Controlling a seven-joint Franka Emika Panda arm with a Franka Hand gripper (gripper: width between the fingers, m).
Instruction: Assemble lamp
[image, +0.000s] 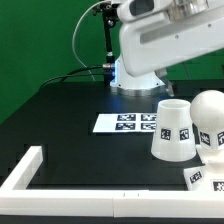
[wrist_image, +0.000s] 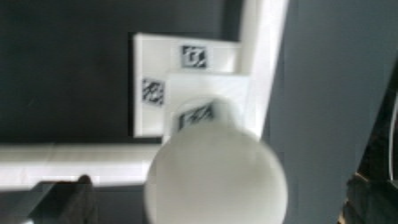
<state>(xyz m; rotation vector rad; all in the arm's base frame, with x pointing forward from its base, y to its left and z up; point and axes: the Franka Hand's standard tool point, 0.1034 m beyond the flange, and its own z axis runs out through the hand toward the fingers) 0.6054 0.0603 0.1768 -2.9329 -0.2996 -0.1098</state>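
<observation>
The rounded white bulb (image: 208, 113) is at the exterior view's right, just above the blocky tagged base (image: 203, 175). The tapered white shade (image: 172, 128) stands upright on the table beside them, toward the exterior view's left. In the wrist view the bulb (wrist_image: 214, 180) fills the space between my gripper's (wrist_image: 222, 200) two dark fingers (wrist_image: 64, 200). The jaws stand wide, with a gap on each side of the bulb. The base (wrist_image: 187, 85) with its tags lies beyond the bulb. The gripper itself shows in the exterior view, under the arm (image: 150, 45).
The marker board (image: 125, 122) lies flat mid-table in front of the arm's foot. A long white rail (image: 30, 168) runs along the table's front and turns a corner; in the wrist view the rail (wrist_image: 71, 158) borders the base.
</observation>
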